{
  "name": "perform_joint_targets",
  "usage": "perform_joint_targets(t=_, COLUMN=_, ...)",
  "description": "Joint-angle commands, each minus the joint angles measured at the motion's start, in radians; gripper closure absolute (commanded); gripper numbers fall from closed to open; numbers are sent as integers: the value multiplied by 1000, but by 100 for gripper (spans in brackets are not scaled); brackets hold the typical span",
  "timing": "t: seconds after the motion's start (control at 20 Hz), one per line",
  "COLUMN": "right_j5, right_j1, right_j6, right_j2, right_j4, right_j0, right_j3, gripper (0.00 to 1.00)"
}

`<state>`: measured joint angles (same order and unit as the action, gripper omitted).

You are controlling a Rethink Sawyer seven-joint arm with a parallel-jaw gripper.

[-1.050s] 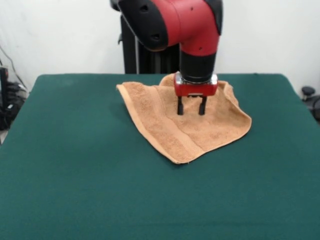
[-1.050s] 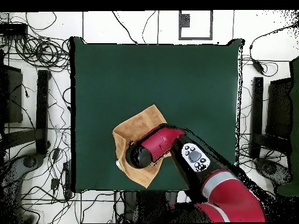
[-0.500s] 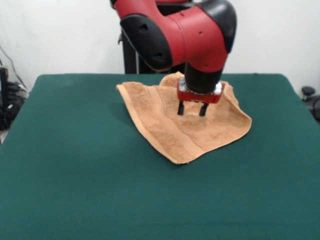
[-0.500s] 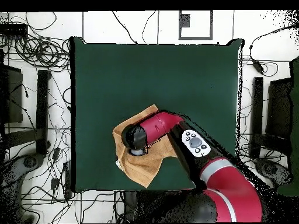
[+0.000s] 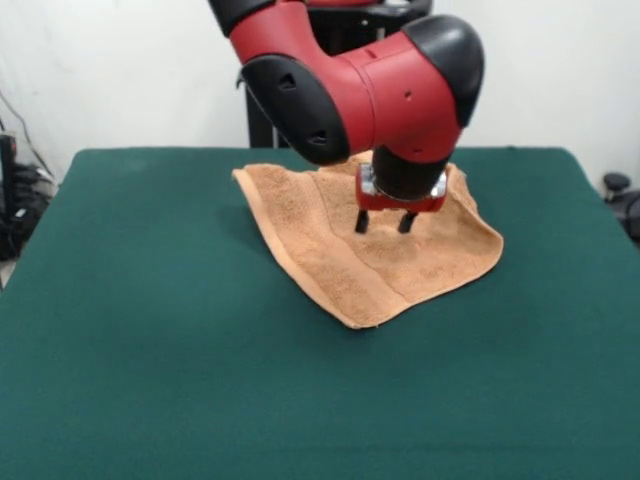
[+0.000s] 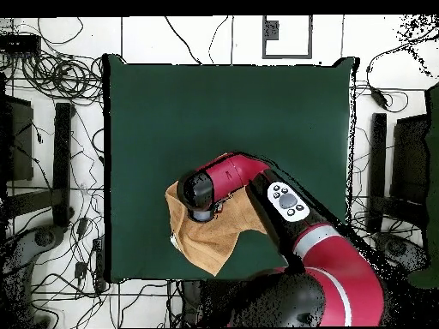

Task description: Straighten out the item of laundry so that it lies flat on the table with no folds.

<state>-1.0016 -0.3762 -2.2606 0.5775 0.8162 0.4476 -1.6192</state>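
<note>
Orange terry towel under spread end effector (hidden overhead).

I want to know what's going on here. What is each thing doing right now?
towel: spread on the table, but rumpled and raised along its far edge, not flat yet.
end effector: open, pointing down with its fingertips on the towel, holding nothing.
table: holding up the towel near its far side.

A table topped with dark green cloth carried a single orange-tan towel, which lay toward the far edge in the front view (a woven band ran near its border). The towel sat rumpled, its far corner raised rather than flat.
</note>
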Motion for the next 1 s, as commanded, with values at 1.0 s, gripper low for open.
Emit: perform_joint_targets(t=1.0, right_j5=428, right_j1=-36, right_j6=182, right_j2=92, right_j4=269, right_j0=42, right_j3=144, gripper=0)
